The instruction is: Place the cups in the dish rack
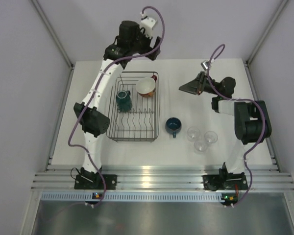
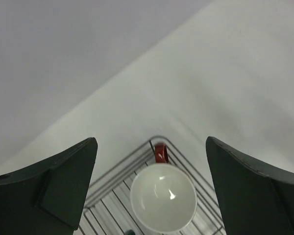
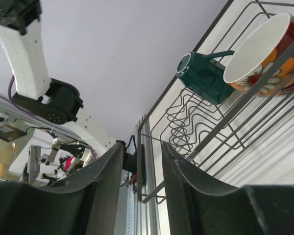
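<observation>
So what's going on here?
Two robot arms are loading cups into a wire dish rack. The teal mug and the red patterned cup already sit in it. The dark-blue cup and three clear glasses wait on the table. Both grippers are empty: the left gripper hangs open above the red patterned cup, the right gripper beside the rack.

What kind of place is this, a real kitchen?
Probably a robot test booth, not a kitchen: plain grey walls enclose a white table holding the dish rack; the left arm and right arm are bolted to an aluminium rail.
</observation>
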Robot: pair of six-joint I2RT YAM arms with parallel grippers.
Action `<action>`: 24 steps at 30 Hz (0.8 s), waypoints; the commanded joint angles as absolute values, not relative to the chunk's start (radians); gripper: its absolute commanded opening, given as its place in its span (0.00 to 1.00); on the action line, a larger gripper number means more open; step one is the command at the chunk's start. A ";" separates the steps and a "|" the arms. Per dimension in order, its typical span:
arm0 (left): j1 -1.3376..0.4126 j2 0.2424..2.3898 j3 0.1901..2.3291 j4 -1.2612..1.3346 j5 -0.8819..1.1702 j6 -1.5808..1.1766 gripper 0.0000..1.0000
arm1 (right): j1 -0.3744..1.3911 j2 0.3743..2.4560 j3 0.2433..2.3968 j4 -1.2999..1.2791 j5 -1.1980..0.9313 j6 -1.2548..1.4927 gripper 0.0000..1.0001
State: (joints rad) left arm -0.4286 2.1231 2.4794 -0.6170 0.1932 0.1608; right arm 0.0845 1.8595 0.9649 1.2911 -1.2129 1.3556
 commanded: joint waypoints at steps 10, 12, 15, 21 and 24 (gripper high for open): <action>-0.397 2.177 2.192 -0.795 0.256 0.166 0.98 | 0.097 1.677 0.905 1.312 -1.198 1.060 0.38; -0.397 2.166 2.166 -0.766 0.241 0.161 0.98 | 0.097 1.677 0.899 1.310 -1.200 1.054 0.38; -0.397 2.172 2.138 -0.749 0.198 0.167 0.98 | 0.097 1.684 0.893 1.321 -1.198 1.058 0.39; -0.393 2.160 2.082 -0.721 0.170 0.158 0.99 | 0.097 1.701 0.887 1.364 -1.206 1.080 0.39; -0.393 2.105 2.021 -0.661 0.163 0.155 0.99 | 0.097 1.713 0.891 1.365 -1.204 1.080 0.38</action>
